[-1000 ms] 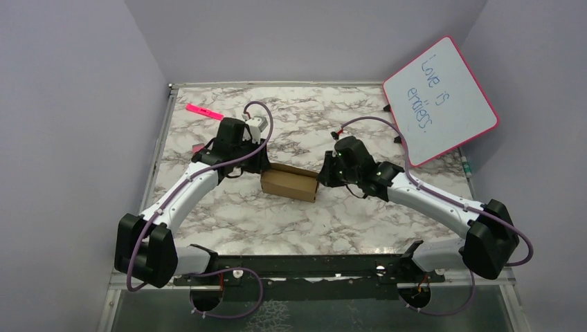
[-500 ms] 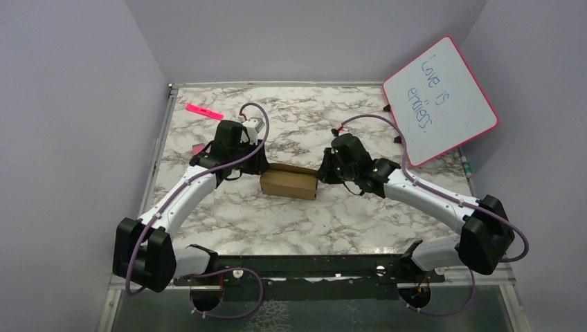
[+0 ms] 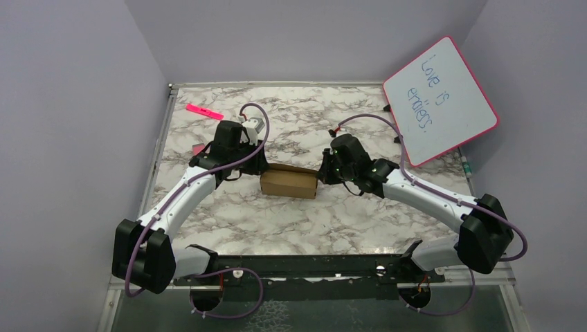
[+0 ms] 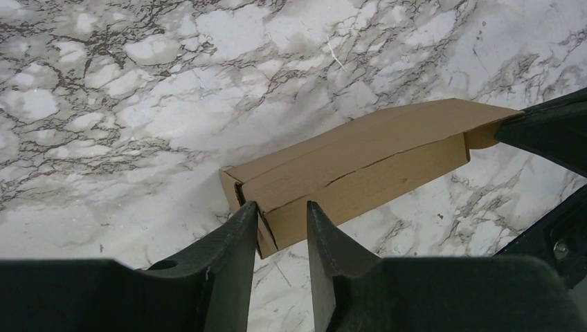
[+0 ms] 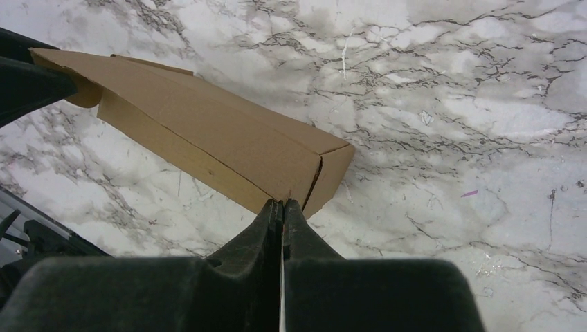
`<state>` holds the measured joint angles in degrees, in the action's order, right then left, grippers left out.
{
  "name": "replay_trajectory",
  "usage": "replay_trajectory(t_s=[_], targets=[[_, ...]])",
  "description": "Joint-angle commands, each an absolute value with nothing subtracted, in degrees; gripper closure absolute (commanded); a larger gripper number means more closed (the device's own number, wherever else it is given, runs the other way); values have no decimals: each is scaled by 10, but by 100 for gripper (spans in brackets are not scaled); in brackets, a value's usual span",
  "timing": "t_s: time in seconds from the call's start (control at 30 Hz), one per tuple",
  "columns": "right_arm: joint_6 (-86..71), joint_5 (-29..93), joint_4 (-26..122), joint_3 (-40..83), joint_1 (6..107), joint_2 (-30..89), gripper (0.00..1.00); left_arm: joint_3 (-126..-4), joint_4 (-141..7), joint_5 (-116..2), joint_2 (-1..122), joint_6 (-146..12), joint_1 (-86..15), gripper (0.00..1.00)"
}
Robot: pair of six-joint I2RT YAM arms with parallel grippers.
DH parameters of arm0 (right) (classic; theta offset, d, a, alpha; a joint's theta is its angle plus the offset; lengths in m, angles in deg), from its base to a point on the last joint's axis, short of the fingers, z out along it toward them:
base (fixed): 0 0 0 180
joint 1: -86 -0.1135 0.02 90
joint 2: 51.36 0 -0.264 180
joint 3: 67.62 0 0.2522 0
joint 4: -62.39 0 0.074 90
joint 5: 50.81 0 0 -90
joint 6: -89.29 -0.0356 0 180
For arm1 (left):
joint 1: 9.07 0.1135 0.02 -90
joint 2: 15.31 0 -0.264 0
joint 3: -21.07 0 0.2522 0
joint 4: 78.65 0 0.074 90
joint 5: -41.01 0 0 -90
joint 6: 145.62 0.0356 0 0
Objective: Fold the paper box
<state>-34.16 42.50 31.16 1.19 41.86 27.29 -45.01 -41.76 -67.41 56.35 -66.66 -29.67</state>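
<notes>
Left gripper [image 4: 280, 214] sits partly spread at the left end of the paper box [image 4: 360, 162]. The box's near end corner shows in the gap between its two fingers, but whether either finger presses the cardboard I cannot tell. Right gripper [image 5: 282, 207] has its fingers pressed tight together with only a hairline between them. Their tips meet the upper edge of the box's opposite end, and nothing shows pinched between them. From above, the brown box lies as a long rectangular shape between the two grippers, near the middle of the marble table [image 3: 332, 221] and slightly skewed — one short end toward each gripper. In the left wrist view a small flap shows at the box's far end, right beside the right gripper's dark finger.
</notes>
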Motion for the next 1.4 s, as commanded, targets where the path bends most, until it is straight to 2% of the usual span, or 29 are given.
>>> replay_trajectory(t_s=[0.0,0.17,0.57,0.83,1.37], targets=[[-321,404,335,4,416,282,95,-454,-408,-663,555,-640,-301,68],[-313,404,334,2,416,279,96,-466,-404,-631,558,-619,-301,71],[-308,404,334,0,416,275,96,-474,-404,-645,570,-643,-301,73],[-310,395,336,3,416,280,96,-439,-445,-645,559,-687,-301,78],[-297,368,360,-7,416,276,96,-357,-477,-609,531,-677,-301,81]])
